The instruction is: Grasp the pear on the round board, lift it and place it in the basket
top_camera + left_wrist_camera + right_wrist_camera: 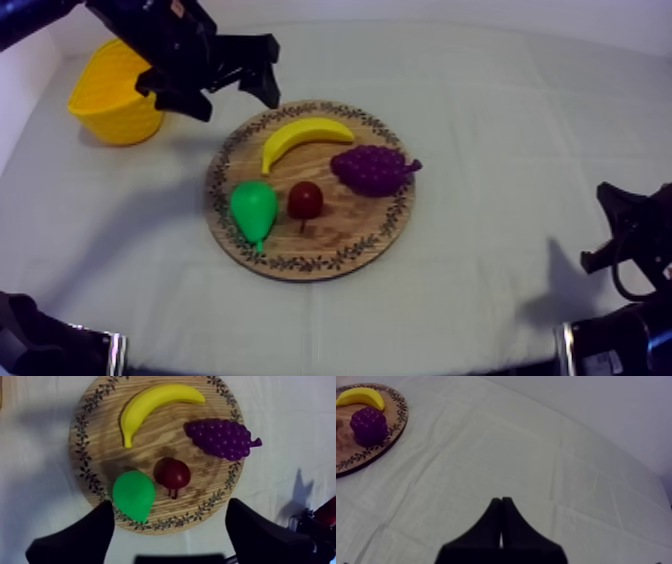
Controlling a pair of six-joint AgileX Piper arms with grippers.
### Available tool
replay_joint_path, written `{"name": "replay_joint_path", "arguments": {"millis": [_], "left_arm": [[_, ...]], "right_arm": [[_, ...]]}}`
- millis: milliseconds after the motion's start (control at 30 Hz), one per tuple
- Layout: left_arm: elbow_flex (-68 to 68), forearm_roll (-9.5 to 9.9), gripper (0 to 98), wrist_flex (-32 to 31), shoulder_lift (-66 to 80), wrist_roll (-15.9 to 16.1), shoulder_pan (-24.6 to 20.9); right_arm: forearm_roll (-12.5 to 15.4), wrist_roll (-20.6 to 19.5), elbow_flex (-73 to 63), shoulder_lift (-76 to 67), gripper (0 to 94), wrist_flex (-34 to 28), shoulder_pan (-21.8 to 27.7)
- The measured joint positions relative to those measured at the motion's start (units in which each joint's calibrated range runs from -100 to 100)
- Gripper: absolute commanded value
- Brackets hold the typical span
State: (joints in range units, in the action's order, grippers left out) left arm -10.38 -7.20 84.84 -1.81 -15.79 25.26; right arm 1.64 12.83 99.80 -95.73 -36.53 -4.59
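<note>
A grey-white cloth-covered table [500, 120] carries a round wooden board with a leaf-patterned rim [355, 222] near its middle. A yellow plastic basket [105, 105] stands off the board's far-left side, well apart from its rim. My left gripper [238, 100] hangs above the board's far-left rim, between the board and the basket; its two black fingers are spread wide with nothing between them, and its own camera looks down across the whole board. My right gripper [501, 505] sits well apart from the board, out past the side where the grapes lie, over bare cloth; its fingers lie pressed together in a narrow wedge, holding nothing.

On the board, a long yellow toy banana [300, 135] curves along the far part. A purple bunch of toy grapes [370, 168] lies on the board's right part, its stem pointing toward the right rim. The green toy pear [253, 208] rests on the board's near-left part, narrow end toward the near rim, untouched by either gripper. A small red fruit [306, 200] sits at the board's centre, just beside the pear
</note>
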Motion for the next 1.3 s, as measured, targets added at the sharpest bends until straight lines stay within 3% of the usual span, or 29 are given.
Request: {"name": "replay_joint_path", "arguments": {"millis": [200, 500, 933, 1300], "left_arm": [[-1.1, 0.28, 95.1, -0.1, 0.1, -0.5, 0.1], [-3.4, 0.55, 91.4, -1.5, -0.6, -0.1, 0.0], [-11.9, -0.91, 90.0, -7.5, -6.6, 0.4, 0.5], [-11.0, -1.68, 90.3, -9.4, -14.5, 0.7, 1.0]], "right_arm": [[0.0, 0.0, 0.0, 0.0, 0.2, 0.0, 0.0], [0.0, 0.0, 0.0, 0.0, 0.2, 0.0, -0.1], [0.0, 0.0, 0.0, 0.0, 0.2, 0.0, -0.1], [0.0, 0.0, 0.0, 0.0, 0.2, 0.0, -0.1]]}}
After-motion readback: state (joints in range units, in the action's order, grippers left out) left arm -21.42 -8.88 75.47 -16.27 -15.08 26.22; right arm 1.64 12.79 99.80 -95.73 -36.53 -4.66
